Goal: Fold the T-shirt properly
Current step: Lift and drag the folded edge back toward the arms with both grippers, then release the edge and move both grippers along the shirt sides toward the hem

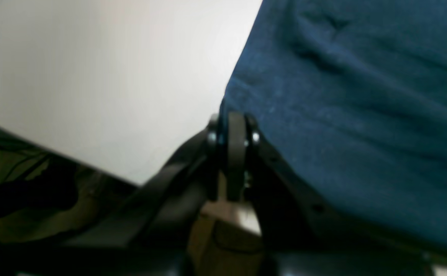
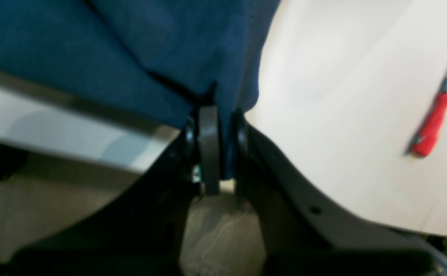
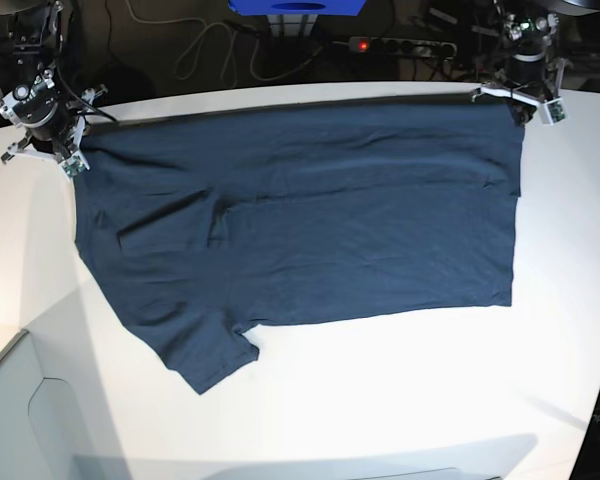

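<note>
Both sets of jaws are pinched tight on navy cloth: the left gripper (image 1: 234, 126) is clamped on the edge of the T-shirt (image 3: 310, 220), the right gripper (image 2: 213, 115) on a bunched fold of it. In the blurred wrist views the cloth appears — as far as can be told — stretched taut. The arms are reached to the far corners of the white table (image 3: 400, 400), onto which the T-shirt hangs down from its lifted edge. A red screwdriver (image 2: 434, 119) is seen beside the right gripper — well apart from the cloth.
</note>
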`<act>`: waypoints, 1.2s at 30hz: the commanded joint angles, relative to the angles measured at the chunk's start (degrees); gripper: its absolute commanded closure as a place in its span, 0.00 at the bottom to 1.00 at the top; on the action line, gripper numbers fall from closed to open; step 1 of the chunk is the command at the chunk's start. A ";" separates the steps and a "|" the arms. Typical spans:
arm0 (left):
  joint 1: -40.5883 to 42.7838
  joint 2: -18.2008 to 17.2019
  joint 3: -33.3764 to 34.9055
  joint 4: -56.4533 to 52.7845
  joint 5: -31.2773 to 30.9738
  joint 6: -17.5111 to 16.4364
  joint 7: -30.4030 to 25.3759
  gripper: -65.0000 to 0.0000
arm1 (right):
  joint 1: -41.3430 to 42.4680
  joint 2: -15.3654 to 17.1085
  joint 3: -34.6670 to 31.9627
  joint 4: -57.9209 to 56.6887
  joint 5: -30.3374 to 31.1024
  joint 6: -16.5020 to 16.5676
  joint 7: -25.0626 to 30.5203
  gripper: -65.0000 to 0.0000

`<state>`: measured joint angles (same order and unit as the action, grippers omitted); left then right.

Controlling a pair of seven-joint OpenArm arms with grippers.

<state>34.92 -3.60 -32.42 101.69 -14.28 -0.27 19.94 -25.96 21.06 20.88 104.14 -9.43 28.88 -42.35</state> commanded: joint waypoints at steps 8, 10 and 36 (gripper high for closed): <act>1.17 1.00 -0.50 0.86 0.17 0.23 -1.35 1.00 | -3.63 -0.09 0.61 2.54 -0.37 0.35 0.28 1.00; 1.17 1.00 -0.50 0.77 0.17 0.23 -1.35 1.00 | -3.72 -0.09 0.61 2.46 -0.37 0.35 0.28 1.00; 3.90 1.00 -0.15 0.33 0.09 0.14 -1.09 1.00 | -4.68 -1.23 1.14 2.37 -0.46 0.35 0.11 0.91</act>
<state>37.91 -2.11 -32.40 101.25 -14.11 -0.25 19.77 -30.55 19.07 21.58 105.65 -9.89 28.88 -42.63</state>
